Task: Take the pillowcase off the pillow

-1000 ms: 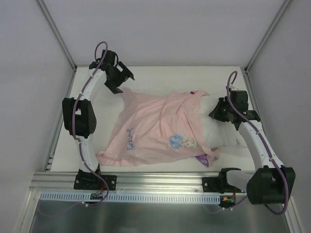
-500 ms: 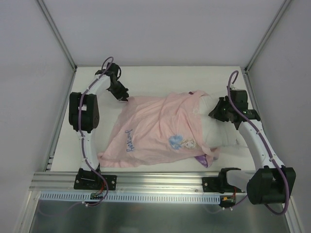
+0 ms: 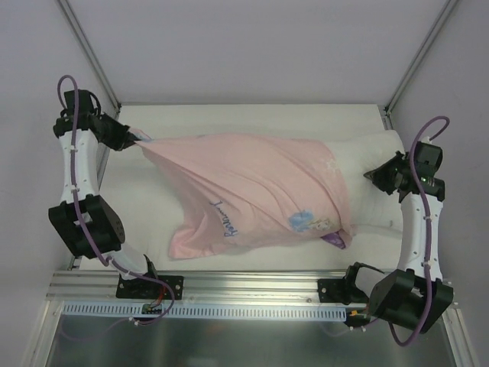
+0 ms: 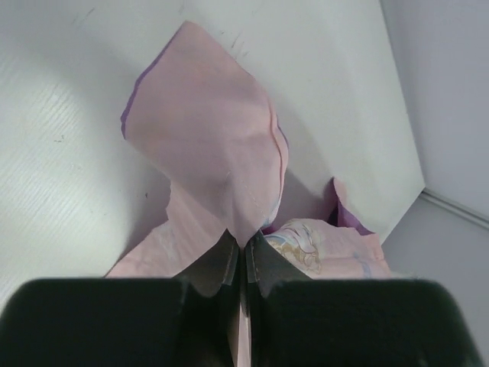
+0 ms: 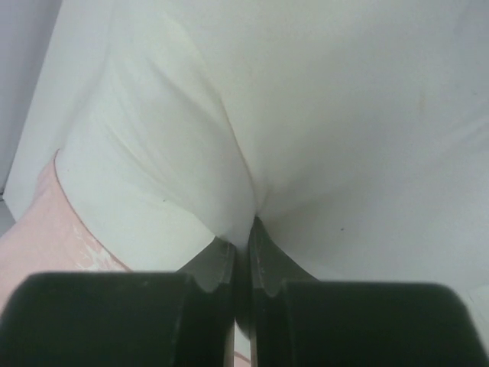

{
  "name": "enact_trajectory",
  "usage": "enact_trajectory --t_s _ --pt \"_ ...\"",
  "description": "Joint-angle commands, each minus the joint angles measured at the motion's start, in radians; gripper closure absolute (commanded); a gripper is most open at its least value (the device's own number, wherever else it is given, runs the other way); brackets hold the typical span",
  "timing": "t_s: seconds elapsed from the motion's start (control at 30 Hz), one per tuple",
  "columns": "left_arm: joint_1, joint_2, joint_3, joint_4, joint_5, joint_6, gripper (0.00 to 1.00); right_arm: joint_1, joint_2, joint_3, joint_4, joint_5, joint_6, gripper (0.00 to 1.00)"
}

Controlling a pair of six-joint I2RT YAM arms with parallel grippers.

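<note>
The pale pink pillowcase (image 3: 252, 191) is stretched across the table, inside out, with a cartoon print (image 3: 309, 222) showing near its right end. My left gripper (image 3: 136, 139) is shut on its far-left corner and holds it taut; the left wrist view shows pink pillowcase fabric (image 4: 221, 160) pinched between the fingers (image 4: 221, 264). The white pillow (image 3: 370, 176) sticks out of the cover at the right. My right gripper (image 3: 374, 174) is shut on a fold of the pillow (image 5: 229, 153), seen bunched between its fingers (image 5: 263, 260).
The white table (image 3: 252, 118) has a bare strip behind the cloth. Grey side walls (image 3: 46, 92) stand close to both arms. An aluminium rail (image 3: 244, 287) runs along the near edge. A purple corner (image 3: 335, 240) of the cover's outer face hangs at the front right.
My left gripper shut on the cover's corner and pulled it far left and up. The right arm dragged the pillow right. The cover went from slack to taut and more pillow shows.
</note>
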Motion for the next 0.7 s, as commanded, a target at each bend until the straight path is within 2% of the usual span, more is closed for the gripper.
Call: enact_trajectory --t_s 0.0,0.1,0.23,0.4,0.47,0.57,0.6,0.63,0.67 --pt "0.089 -0.085 -0.005 0.021 -0.043 0.010 1.00 -0.073 -0.033 0.070 0.039 0.041 0.062 0.99" --pt "0.201 -0.114 0.030 0.015 0.012 0.022 1.00 -0.149 -0.044 0.067 0.039 -0.014 0.074 0.99" --pt "0.258 -0.107 0.133 -0.031 -0.003 0.042 1.00 -0.156 -0.073 0.073 0.047 -0.071 0.105 0.99" --pt "0.240 -0.049 0.173 -0.043 -0.029 0.034 1.00 -0.139 -0.067 0.059 0.057 -0.085 0.114 0.99" --pt "0.203 -0.022 0.171 -0.045 -0.075 0.061 1.00 -0.122 -0.072 0.038 0.074 -0.079 0.113 0.99" --pt "0.091 0.036 0.168 -0.060 -0.100 0.130 1.00 -0.082 -0.076 0.007 0.085 -0.059 0.113 0.99" --pt "0.018 0.036 0.165 -0.063 -0.105 0.152 0.96 -0.076 -0.075 0.002 0.083 -0.061 0.113 0.99" --pt "-0.024 0.030 0.153 -0.065 -0.121 0.195 0.84 -0.073 -0.073 0.002 0.083 -0.058 0.108 0.99" --pt "-0.114 0.006 0.148 -0.063 -0.173 0.224 0.66 -0.068 -0.072 0.005 0.080 -0.056 0.102 0.99"
